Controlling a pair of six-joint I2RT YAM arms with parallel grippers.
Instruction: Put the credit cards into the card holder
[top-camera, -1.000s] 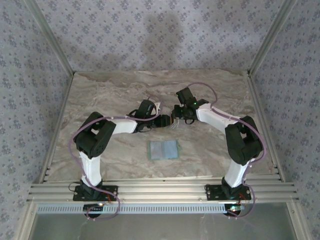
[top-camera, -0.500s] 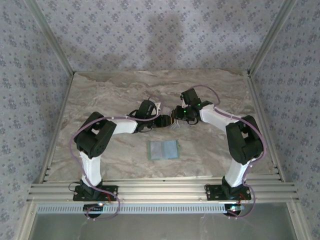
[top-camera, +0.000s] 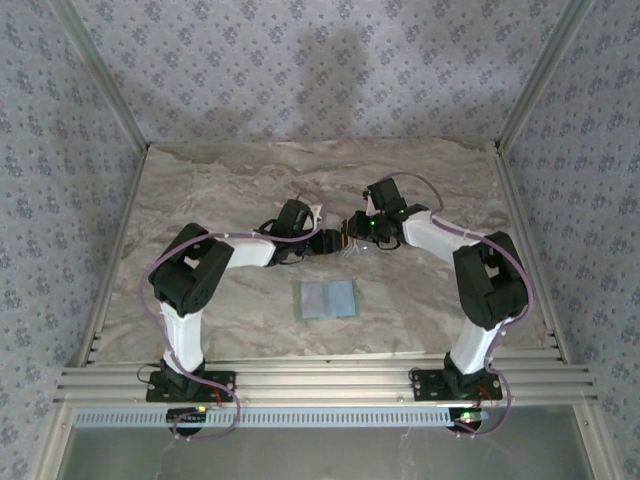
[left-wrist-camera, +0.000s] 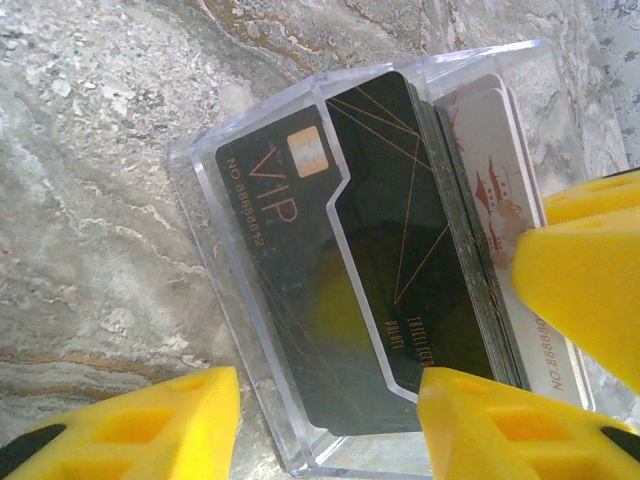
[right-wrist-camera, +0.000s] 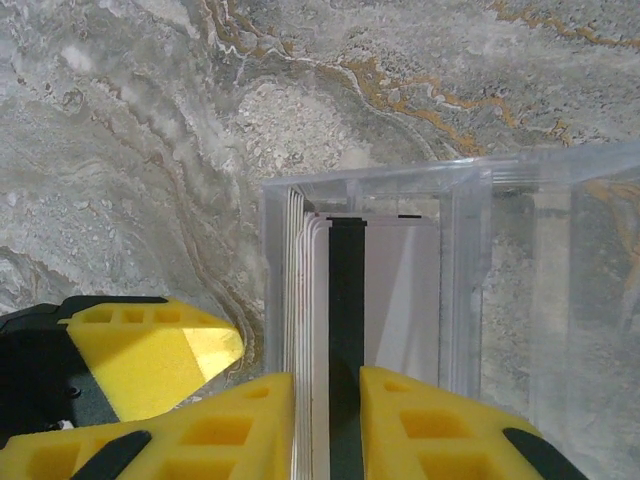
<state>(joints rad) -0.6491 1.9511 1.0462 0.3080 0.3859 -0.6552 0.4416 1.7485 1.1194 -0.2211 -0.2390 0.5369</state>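
A clear plastic box (left-wrist-camera: 205, 175) stands on the marble and holds the credit cards: a black VIP card (left-wrist-camera: 400, 230) in front and white cards (left-wrist-camera: 490, 160) behind. The same box (right-wrist-camera: 510, 250) also appears in the right wrist view. My right gripper (right-wrist-camera: 328, 385) is closing on the white cards, the outer one (right-wrist-camera: 400, 290) carrying a black stripe. My left gripper (left-wrist-camera: 330, 390) is open, one finger (right-wrist-camera: 150, 360) just outside the box wall. Both grippers, left (top-camera: 328, 243) and right (top-camera: 353, 236), meet mid-table. The card holder (top-camera: 328, 298) lies flat and open, nearer the bases.
The marble tabletop (top-camera: 220, 190) is bounded by metal frame posts and patterned walls. An aluminium rail (top-camera: 320, 380) runs along the near edge. The right gripper's finger (left-wrist-camera: 590, 290) reaches into the box beside the white cards.
The right wrist has shifted slightly to the right and lowered over the box. The left arm and the card holder have stayed put.
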